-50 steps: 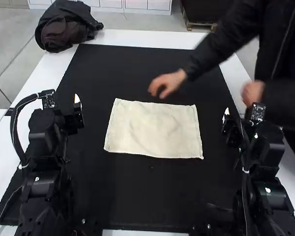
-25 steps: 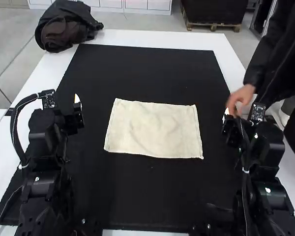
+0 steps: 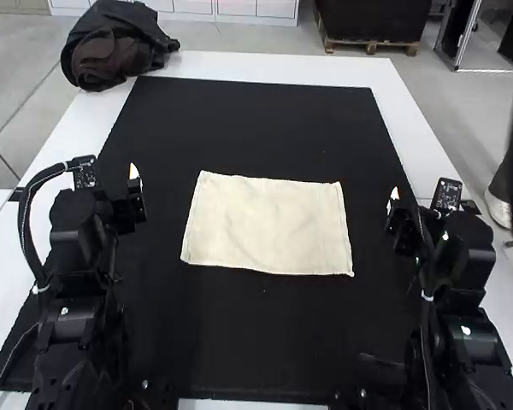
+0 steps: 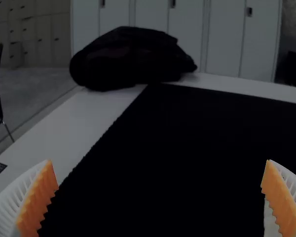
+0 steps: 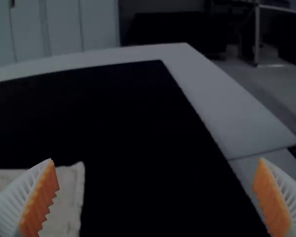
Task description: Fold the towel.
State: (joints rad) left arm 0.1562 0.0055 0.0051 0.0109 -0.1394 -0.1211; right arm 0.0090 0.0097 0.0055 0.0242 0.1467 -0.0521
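Left wrist view has the left hand point(image 4: 159, 160) wide open with nothing in it, and the right hand point(image 5: 156, 159) is the same deal, fingers spread and empty. From the high view, they're parked on either side of the towel point(image 3: 268, 225), left one off its left side, right one off its right, both clear of the cloth.

The towel itself is lying spread out as a pale rectangle, a few soft wrinkles, no corner flipped over that I can see. So progress-wise I'd call it basically zero: it's laid out nicely but no fold made, and all the folding is left. My guess is the next step is getting both hands down onto towel edges or corners.

Going outward, there's black mat point(image 3: 239, 342) under and all around the towel, then the white surface point(image 3: 239, 67) past that, and a dark bundle point(image 3: 115, 51) well beyond the towel, over to its left.
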